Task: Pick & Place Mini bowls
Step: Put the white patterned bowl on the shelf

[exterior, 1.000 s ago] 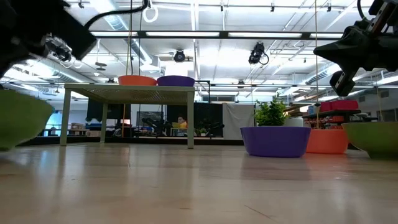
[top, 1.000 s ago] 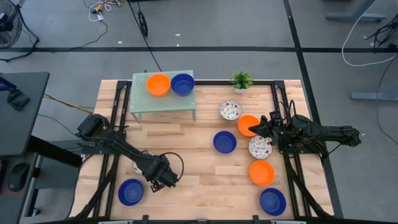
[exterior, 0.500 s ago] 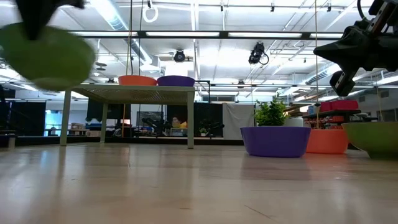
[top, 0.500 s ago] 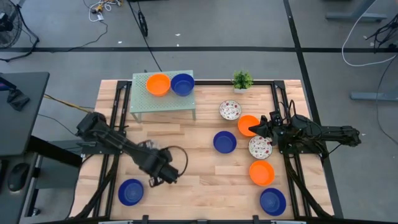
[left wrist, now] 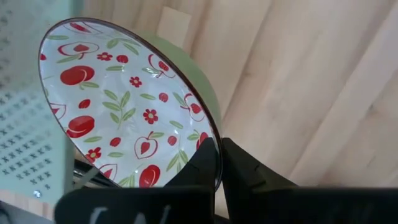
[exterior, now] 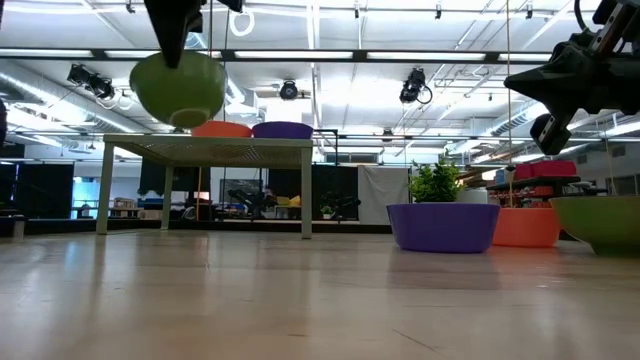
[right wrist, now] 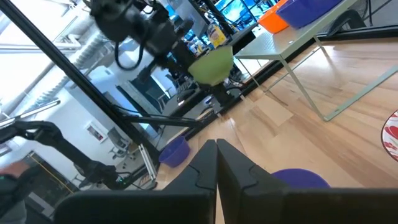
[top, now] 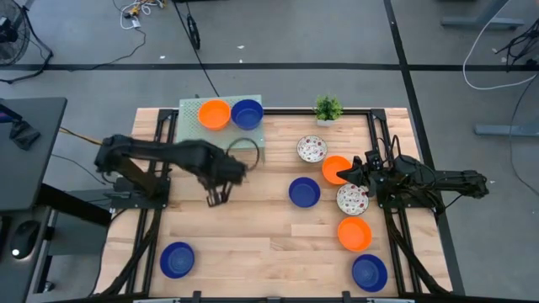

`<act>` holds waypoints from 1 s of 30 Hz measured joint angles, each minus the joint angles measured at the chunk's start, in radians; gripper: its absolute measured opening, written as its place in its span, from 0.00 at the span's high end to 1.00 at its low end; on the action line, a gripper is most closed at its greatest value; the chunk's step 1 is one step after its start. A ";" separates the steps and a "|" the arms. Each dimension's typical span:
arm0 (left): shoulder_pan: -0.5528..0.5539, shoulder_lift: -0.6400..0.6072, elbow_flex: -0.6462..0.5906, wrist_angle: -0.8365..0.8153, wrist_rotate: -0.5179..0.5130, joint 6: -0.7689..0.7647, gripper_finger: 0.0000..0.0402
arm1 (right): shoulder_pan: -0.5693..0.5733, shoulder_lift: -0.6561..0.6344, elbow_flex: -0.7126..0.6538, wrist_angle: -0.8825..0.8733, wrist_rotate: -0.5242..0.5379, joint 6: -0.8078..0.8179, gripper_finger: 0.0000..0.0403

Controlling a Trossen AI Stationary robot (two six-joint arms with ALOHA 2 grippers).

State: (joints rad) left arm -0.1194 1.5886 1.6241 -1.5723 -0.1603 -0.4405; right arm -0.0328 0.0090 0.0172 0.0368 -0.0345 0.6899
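Observation:
My left gripper [top: 216, 195] hangs high over the table's left middle, just in front of the small green side table [top: 195, 139]. It is shut on a mini bowl [left wrist: 124, 99], white inside with red fruit and flowers, green outside [exterior: 180, 88]. An orange bowl [top: 214, 114] and a blue bowl [top: 247, 113] sit on the side table. My right gripper [top: 341, 175] waits shut and level at the right, above an orange bowl [top: 335, 168]. Several more bowls rest on the wood, among them a blue one [top: 304, 192] and a patterned one [top: 312, 150]. My left gripper pinches the patterned bowl's rim [left wrist: 210, 144], one finger inside the bowl and one outside. The fingers come from above, pointing down. The bowl hangs tilted below them, lifted well clear of the table.
A small potted plant [top: 328, 108] stands at the far edge. A blue bowl [top: 177, 259] lies near the front left. Along the right side lie a patterned bowl [top: 352, 199], an orange bowl [top: 354, 233] and a blue bowl [top: 369, 272]. Bare wood stretches across the front middle.
My left gripper has risen and travelled from the near left toward the far edge and the green side table, rolling as it went. The patterned bowl, which stood on the wood a second ago, has been lifted clear and now hangs above the side table's height.

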 joint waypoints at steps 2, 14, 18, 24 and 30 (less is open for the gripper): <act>0.034 -0.034 0.000 0.000 0.028 0.005 0.98 | 0.000 0.000 0.000 0.000 0.000 0.000 0.98; 0.138 -0.179 0.000 0.001 -0.065 0.065 0.98 | 0.000 0.000 0.000 0.000 0.000 0.000 0.98; 0.211 -0.179 0.000 0.001 -0.108 0.149 0.98 | 0.000 0.000 0.000 0.000 0.000 0.000 0.98; 0.333 -0.177 0.000 0.001 -0.129 0.259 0.98 | 0.000 0.000 0.000 0.000 0.000 0.000 0.98; 0.432 -0.177 0.000 0.001 -0.177 0.291 0.98 | 0.000 0.000 0.000 0.000 0.000 0.000 0.98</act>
State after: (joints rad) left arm 0.3121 1.4120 1.6238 -1.5715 -0.3375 -0.1493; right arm -0.0326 0.0090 0.0171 0.0372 -0.0346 0.6899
